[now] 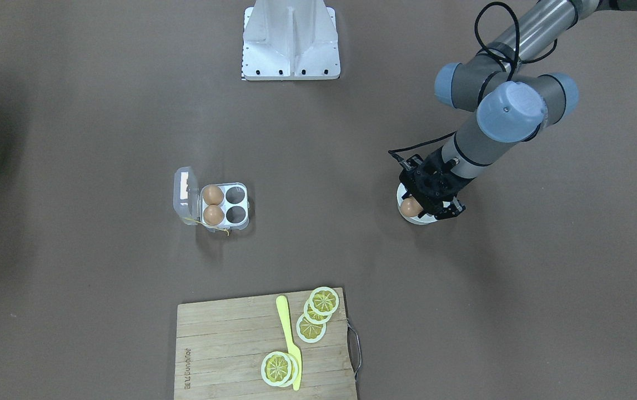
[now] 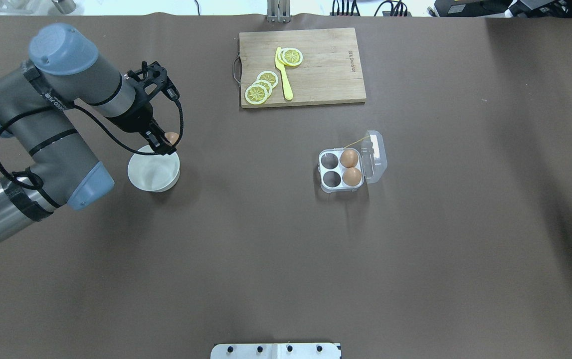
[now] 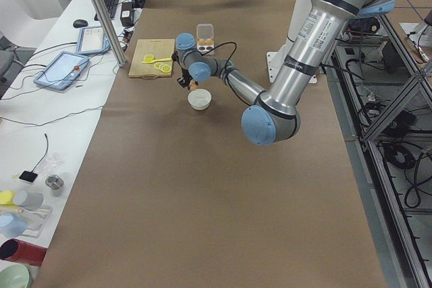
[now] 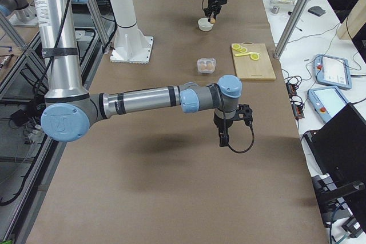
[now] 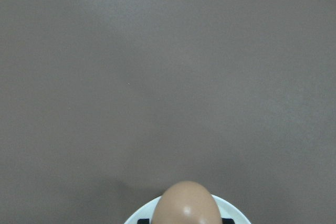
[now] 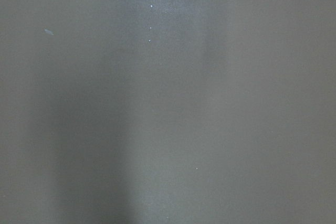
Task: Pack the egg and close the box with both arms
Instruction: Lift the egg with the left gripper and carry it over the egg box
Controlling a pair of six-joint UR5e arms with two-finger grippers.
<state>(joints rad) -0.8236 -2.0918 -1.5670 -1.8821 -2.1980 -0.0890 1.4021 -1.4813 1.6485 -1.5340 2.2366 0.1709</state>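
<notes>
My left gripper is shut on the egg and holds it just above the far rim of a white bowl. The egg also fills the bottom of the left wrist view. The box stands open at mid-table with its clear lid hinged back. Two brown eggs fill the cells next to the lid, and the other two cells are empty. My right gripper shows only in the exterior right view, hanging over bare table, and it is open.
A wooden cutting board with lemon slices and a yellow knife lies at the table's far side. A white metal stand is at the robot's base. The right arm stretches across the table's right end.
</notes>
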